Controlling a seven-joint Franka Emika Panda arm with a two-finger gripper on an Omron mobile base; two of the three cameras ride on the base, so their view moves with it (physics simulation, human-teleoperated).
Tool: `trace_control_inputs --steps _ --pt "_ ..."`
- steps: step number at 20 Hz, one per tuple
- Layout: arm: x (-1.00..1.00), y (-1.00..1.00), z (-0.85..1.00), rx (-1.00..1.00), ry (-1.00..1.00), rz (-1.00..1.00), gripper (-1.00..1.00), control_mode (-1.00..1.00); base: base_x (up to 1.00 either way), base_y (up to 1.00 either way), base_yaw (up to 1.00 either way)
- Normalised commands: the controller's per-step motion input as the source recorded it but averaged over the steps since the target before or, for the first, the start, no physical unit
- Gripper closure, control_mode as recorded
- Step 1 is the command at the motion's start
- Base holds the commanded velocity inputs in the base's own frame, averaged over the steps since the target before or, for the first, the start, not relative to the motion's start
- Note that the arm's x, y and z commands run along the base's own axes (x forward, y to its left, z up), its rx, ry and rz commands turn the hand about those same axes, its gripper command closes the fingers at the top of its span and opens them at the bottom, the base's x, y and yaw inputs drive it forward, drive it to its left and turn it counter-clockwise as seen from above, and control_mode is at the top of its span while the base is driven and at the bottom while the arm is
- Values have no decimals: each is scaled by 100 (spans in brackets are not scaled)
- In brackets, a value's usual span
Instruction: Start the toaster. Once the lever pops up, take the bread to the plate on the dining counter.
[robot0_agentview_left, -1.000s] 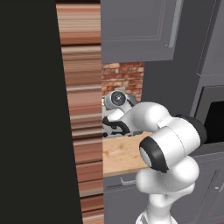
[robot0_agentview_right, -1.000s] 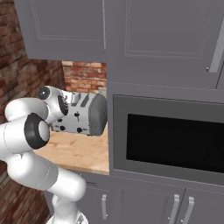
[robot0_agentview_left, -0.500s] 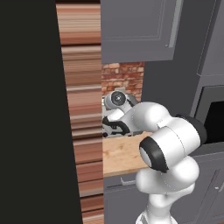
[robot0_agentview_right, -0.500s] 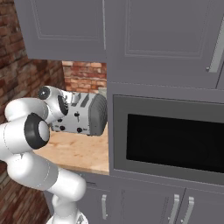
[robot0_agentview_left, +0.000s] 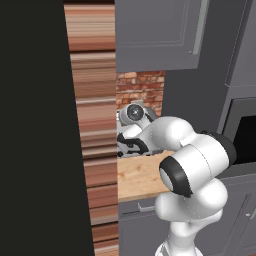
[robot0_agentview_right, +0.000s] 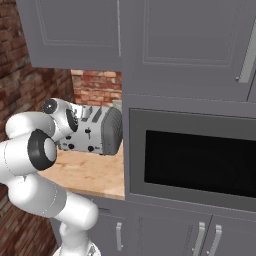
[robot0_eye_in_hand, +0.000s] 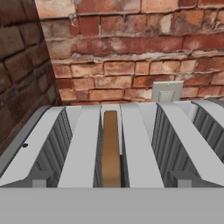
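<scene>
Brown bread (robot0_eye_in_hand: 110, 148) is sitting edge-up in the toaster (robot0_agentview_right: 95, 131) slot directly ahead of the jaws, which are hanging fully released, gripping nothing; nothing is shifting from a moment ago, so I judge pressing the lever is coming next

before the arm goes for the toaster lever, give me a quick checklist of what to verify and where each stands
1. Bread sits in a slot of the toaster: ok, edge-on in a middle slot.
2. Toaster upright on the wooden counter: ok.
3. Gripper open and empty: ok for open; fingertips are wide apart at the bottom of the hand view, nothing seen held.
4. Hand lined up with the toaster: ok, it looks down over the top slots.
5. Lever position, up or down: cannot tell; the front levers are small in the right base view.
6. Path to the front levers: cannot tell, the arm hides part of the front.
</scene>
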Motion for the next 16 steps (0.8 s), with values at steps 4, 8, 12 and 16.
trace_control_inputs --steps 4,8,12,16 --pt "0 0 0 0 0 0 -100 -100 0 0 0" --pt "0 0 0 0 0 0 -100 -100 0 0 0" --pt "0 0 0 0 0 0 -100 -100 0 0 0" --pt "0 0 0 0 0 0 -100 -100 0 0 0"
